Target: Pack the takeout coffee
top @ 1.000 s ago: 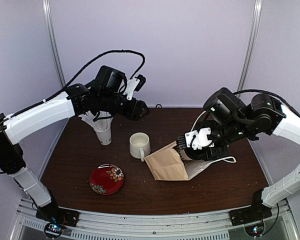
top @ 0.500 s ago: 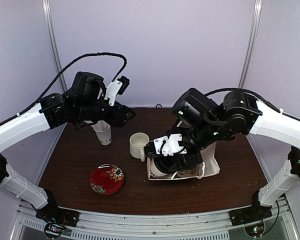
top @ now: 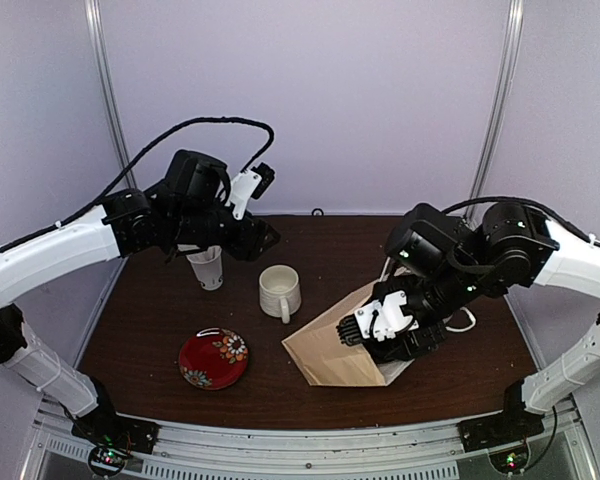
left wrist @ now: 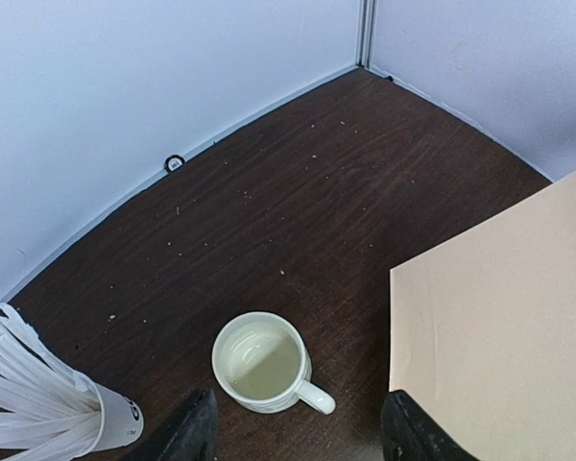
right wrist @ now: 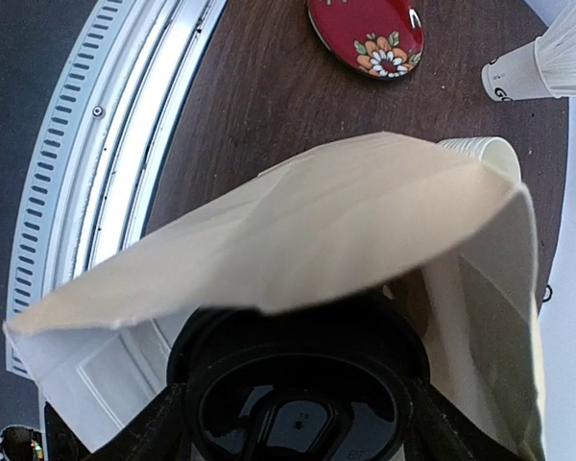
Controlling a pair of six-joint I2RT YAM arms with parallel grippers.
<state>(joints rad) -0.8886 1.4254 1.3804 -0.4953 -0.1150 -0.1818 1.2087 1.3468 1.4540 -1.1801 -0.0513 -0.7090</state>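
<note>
dark brown table, lilac walls around it. half a second ago the brown paper bag stood squat beside the mug with the right claw pressed down over it. now the bag lies tipped on its side, mouth to the right, and that claw has drawn back to the mouth. it grips the takeout coffee, fingers either side of the black lid, so the cup seems partly inside the bag and not yet released. the left claw has shifted and hangs open and empty above the mug. only the right wrist view shows the lid under the bag's flap; from above the cup is hidden. the left wrist view shows the mug looks empty.
</note>
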